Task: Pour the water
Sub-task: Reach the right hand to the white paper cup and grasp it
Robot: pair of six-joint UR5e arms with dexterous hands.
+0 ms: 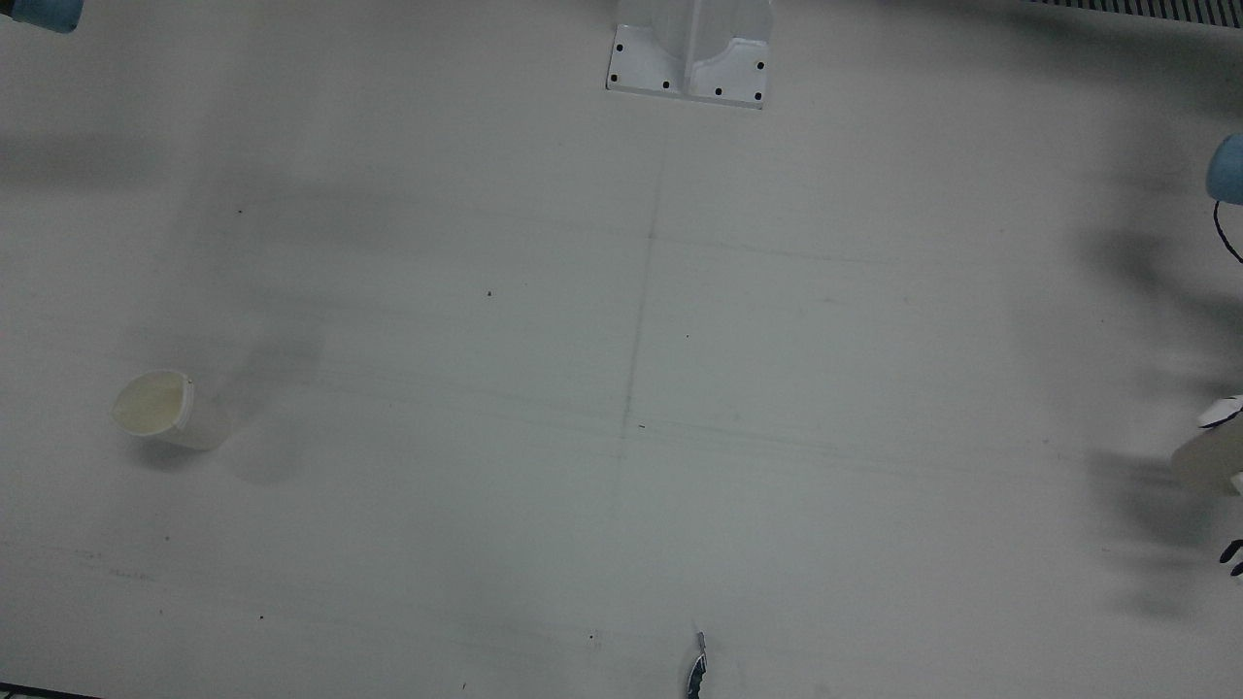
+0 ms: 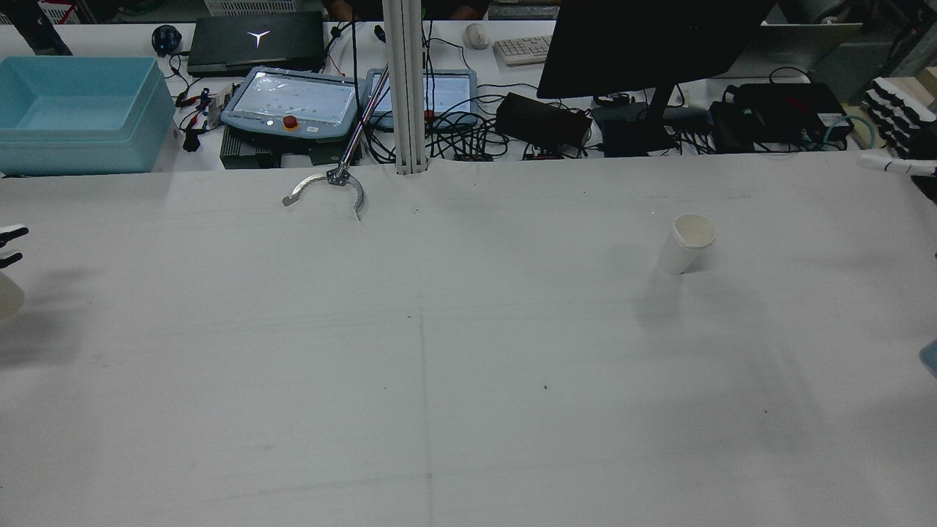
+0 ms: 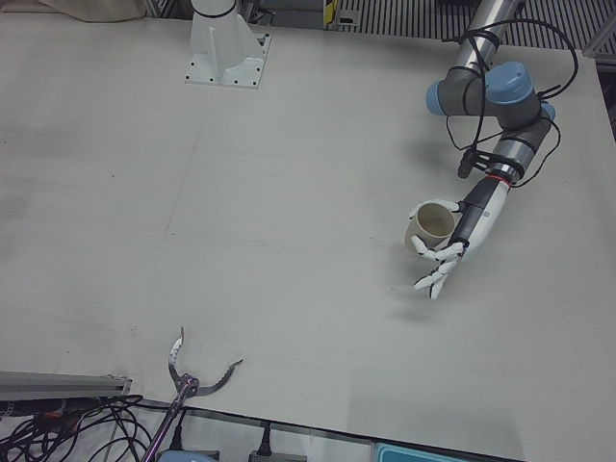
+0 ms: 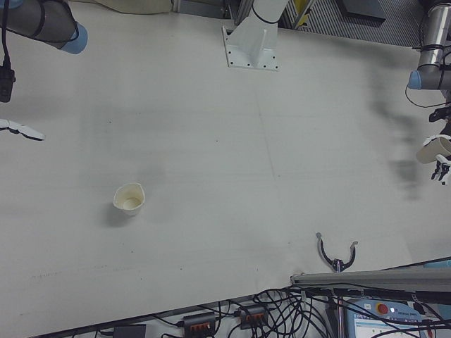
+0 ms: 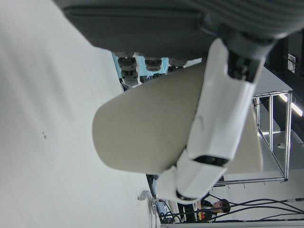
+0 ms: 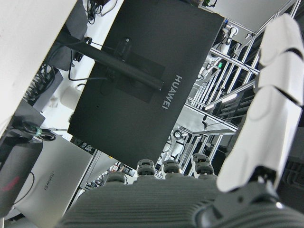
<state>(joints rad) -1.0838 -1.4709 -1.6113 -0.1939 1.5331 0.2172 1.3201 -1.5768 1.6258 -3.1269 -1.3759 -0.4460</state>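
Note:
A white paper cup [image 3: 433, 226] is held in my left hand [image 3: 454, 246], whose fingers wrap its side, out at the left edge of the table. Its open mouth faces up. The left hand view fills with this cup [image 5: 147, 128] and a white finger [image 5: 218, 123] across it. A second paper cup [image 1: 160, 408] stands alone on the table on my right arm's side, also visible in the rear view [image 2: 686, 243]. My right hand [image 4: 21, 130] hovers far from it at the table's edge, fingers spread, holding nothing.
A metal claw tool [image 2: 329, 187] lies at the table's operator-side edge, near an aluminium post. A white pedestal base [image 1: 689, 58] sits at the robot's side. Behind the table are a blue bin [image 2: 73, 113], tablets, cables and a monitor [image 2: 644, 44].

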